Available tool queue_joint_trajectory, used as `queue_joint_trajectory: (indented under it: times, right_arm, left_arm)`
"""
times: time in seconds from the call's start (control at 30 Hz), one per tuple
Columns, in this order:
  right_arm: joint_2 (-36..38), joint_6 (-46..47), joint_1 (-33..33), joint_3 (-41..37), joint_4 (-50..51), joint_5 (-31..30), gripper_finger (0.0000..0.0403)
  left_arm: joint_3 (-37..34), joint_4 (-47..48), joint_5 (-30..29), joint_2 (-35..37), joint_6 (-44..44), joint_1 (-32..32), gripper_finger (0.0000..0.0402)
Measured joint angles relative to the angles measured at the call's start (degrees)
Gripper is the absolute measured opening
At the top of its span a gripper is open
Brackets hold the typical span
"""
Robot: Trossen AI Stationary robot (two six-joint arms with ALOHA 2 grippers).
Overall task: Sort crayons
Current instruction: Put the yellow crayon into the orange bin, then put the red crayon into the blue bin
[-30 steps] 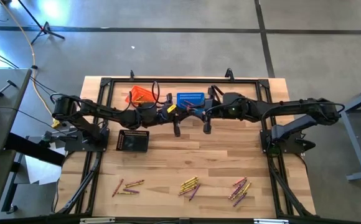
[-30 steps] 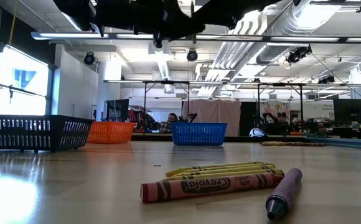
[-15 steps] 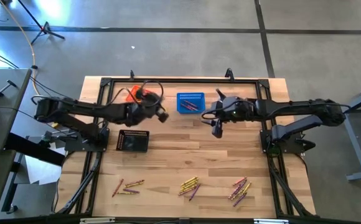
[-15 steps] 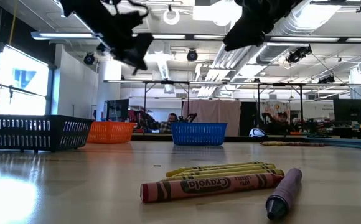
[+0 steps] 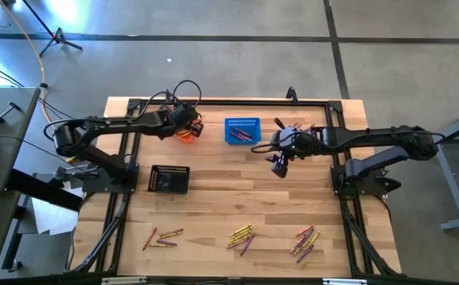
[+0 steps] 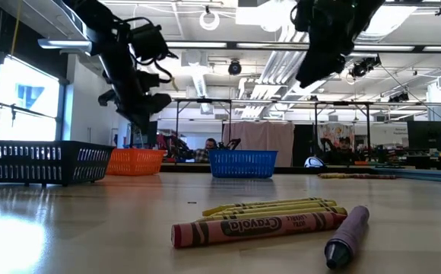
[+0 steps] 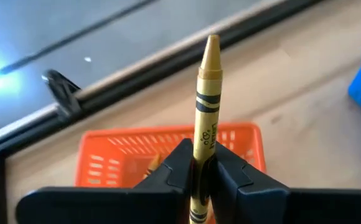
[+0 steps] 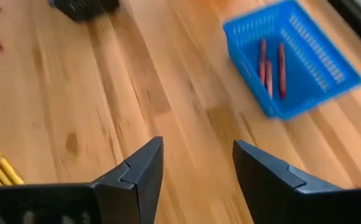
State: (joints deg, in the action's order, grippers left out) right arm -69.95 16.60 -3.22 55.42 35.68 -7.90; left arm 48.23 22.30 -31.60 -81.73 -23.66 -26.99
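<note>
The left gripper [image 7: 200, 171] pinches a yellow paper-wrapped wax crayon [image 7: 206, 99] upright above the orange mesh plastic basket [image 7: 243, 142]. The right gripper [image 8: 196, 171] hangs partly open, empty, beside the blue basket [image 8: 299, 68].

wooden table [image 5: 214, 206], three baskets [image 5: 170, 179], scattered crayons [image 5: 241, 236]

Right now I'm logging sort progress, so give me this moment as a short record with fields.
left gripper: over the orange basket, shut on a yellow crayon
right gripper: open, empty, beside the blue basket
blue basket contents: red crayons
black basket: contents unclear
unsorted: three crayon clusters along the table's near edge
</note>
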Motion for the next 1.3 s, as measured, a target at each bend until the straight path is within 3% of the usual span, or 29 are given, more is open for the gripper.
queue_joint_trajectory:
  times: [0.2,0.37,0.43,0.6,0.7,0.83,0.97,1.17,1.3]
  right_arm:
    - [0.0,1.65,-0.84,0.01,7.27,-5.66,0.018]
    - [-0.48,4.04,-4.26,0.0,13.35,-6.34,0.018]
    - [-1.19,4.07,-6.27,0.0,16.15,-6.81,0.018]
    - [-3.29,1.83,-12.65,0.01,19.35,-7.04,0.018]
    - [-4.77,-1.6,-17.08,0.0,19.32,-6.87,0.018]
    - [-7.59,-6.28,-23.41,0.0,19.4,-3.58,0.018]
    - [-11.28,-9.71,-29.47,0.0,21.45,0.87,0.018]
    - [-16.72,-10.94,-37.36,0.02,25.32,1.09,0.018]
    - [-18.71,-14.84,-40.18,0.0,25.25,1.17,0.018]
  left_arm:
    - [0.0,0.98,3.53,-0.23,1.29,-1.16,0.0076]
    - [0.0,-0.56,6.44,-0.23,2.41,-1.09,0.0095]
    - [-0.04,-3.41,13.45,-0.23,3.43,-0.86,0.0096]
    - [-0.04,-17.29,43.4,-0.23,3.97,2.26,0.0089]
    - [-0.04,-26.42,52.78,-0.23,5.74,6.69,0.0086]
    - [-0.04,-33.68,53.31,-0.23,7.6,12.82,0.0085]
    - [-0.04,-34.68,52.42,-0.23,10.03,17.96,0.0086]
    - [-0.04,-34.41,44.59,-0.23,10.89,23.39,0.0086]
    - [-0.04,-34.45,42.4,-0.23,12.04,25.38,0.0086]
